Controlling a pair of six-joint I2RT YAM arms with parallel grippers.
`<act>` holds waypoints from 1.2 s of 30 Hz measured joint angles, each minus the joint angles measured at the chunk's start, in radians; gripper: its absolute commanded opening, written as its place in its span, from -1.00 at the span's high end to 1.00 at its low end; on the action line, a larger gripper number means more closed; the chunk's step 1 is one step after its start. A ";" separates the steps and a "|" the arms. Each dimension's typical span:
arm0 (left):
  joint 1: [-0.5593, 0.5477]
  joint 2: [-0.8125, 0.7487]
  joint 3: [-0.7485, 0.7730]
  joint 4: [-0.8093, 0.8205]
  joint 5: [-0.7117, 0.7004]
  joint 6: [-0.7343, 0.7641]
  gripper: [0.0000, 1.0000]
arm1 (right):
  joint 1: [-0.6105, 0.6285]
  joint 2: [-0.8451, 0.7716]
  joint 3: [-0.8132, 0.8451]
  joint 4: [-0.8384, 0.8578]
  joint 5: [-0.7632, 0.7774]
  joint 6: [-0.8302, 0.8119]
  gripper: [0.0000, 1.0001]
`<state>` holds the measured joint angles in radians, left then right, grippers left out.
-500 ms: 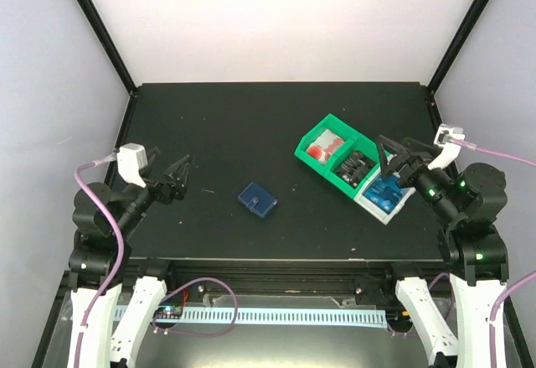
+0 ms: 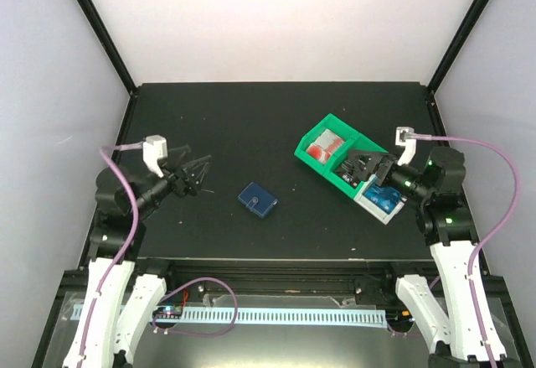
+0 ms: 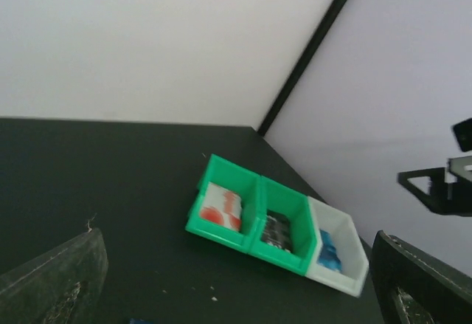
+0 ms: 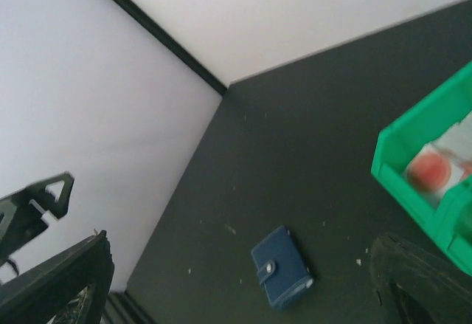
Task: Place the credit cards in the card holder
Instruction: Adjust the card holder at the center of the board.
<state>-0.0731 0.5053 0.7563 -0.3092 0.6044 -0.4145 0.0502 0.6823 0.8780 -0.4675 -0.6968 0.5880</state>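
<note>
Flanking the black tabletop (image 2: 209, 125), left end effector (image 2: 195, 173) and right end effector (image 2: 369, 170) hang spread and empty, the right above a green-and-white plastic bin row (image 2: 333, 145). The small navy folding card holder (image 2: 257, 199) lies shut mid-tabletop; thin blue plastic credit cards (image 2: 383, 198) sit in the white end bin. Likely light, stiff, slick: pinch an edge; their count is unclear.

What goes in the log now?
left gripper open, empty; right gripper open above green-and-white bins; navy folding card holder shut, untouched; blue plastic cards in white bin
</note>
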 measured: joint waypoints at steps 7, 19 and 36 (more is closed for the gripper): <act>-0.035 0.199 -0.051 0.122 0.092 -0.078 -0.98 | 0.147 0.068 -0.132 0.087 -0.019 0.024 -0.91; -0.179 0.589 -0.026 0.095 -0.032 -0.080 -0.64 | 0.716 0.474 -0.183 0.226 0.259 0.070 -0.37; -0.208 1.042 0.212 -0.038 -0.092 -0.023 -0.47 | 1.005 1.036 0.048 0.372 0.473 0.111 -0.04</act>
<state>-0.2813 1.5471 0.9680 -0.3470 0.5121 -0.4370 1.0554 1.7180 0.9264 -0.0952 -0.2237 0.6987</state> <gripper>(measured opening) 0.737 0.526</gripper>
